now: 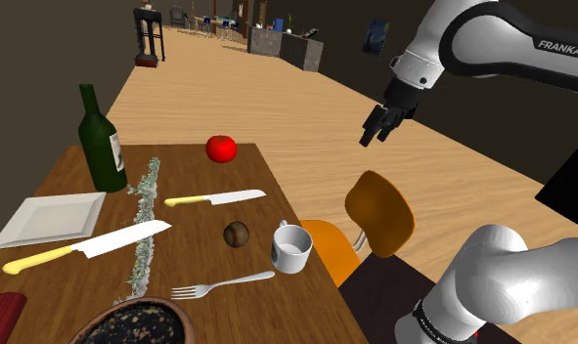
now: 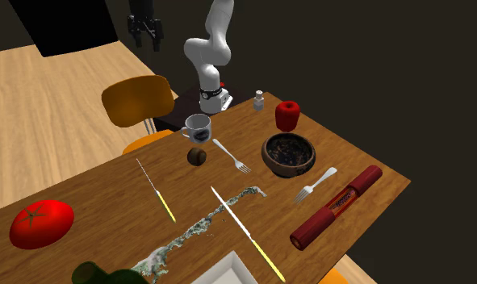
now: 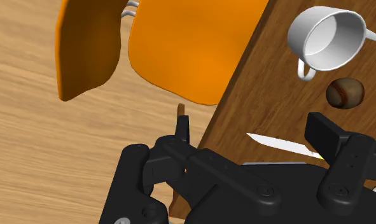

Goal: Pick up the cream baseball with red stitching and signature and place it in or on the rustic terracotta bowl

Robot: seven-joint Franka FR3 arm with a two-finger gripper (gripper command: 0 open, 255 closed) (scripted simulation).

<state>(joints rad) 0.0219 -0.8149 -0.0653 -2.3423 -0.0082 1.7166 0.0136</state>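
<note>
The ball (image 1: 236,234) (image 2: 198,156) (image 3: 344,93) is drawn brown and mottled rather than cream, with a faint pale seam showing in the wrist view. It lies on the table (image 1: 71,181) (image 2: 366,165) (image 3: 263,95), below the pincer (image 1: 378,125) (image 2: 145,28) (image 3: 253,137) and well apart from it. The pincer hangs in the air off the table's edge, released, its two black fingers (image 3: 182,130) standing apart with nothing between them.

Just beside the ball, on the pincer's side, stands a glossy white mug (image 1: 291,247) (image 2: 196,125) (image 3: 326,38). Between the mug and the pincer is an orange chair (image 1: 379,210) (image 2: 138,101) (image 3: 186,51) with a smooth curved shell. The round bowl (image 1: 135,322) (image 2: 288,154), reddish-brown at the rim and dark and speckled inside, sits farther from the pincer than the ball does, with a silver fork (image 1: 223,284) (image 2: 231,155) between ball and bowl.

The table is dark brown wood with a visible grain. It also carries:
- two yellow-handled knives, one small (image 1: 215,198) (image 2: 157,190) and one long (image 1: 91,244) (image 2: 244,230)
- a grey-green sprig strip (image 1: 145,225) (image 2: 200,230)
- a shiny red tomato (image 1: 221,149) (image 2: 41,223)
- a green bottle (image 1: 101,142)
- a square white plate (image 1: 50,217)
- a red cylinder (image 1: 1,315) (image 2: 337,206)

The floor (image 1: 306,127) (image 2: 43,105) (image 3: 46,165) is pale wood planking and the walls are dark. Far behind the table, in the shoulder view, stand stools and a counter.
</note>
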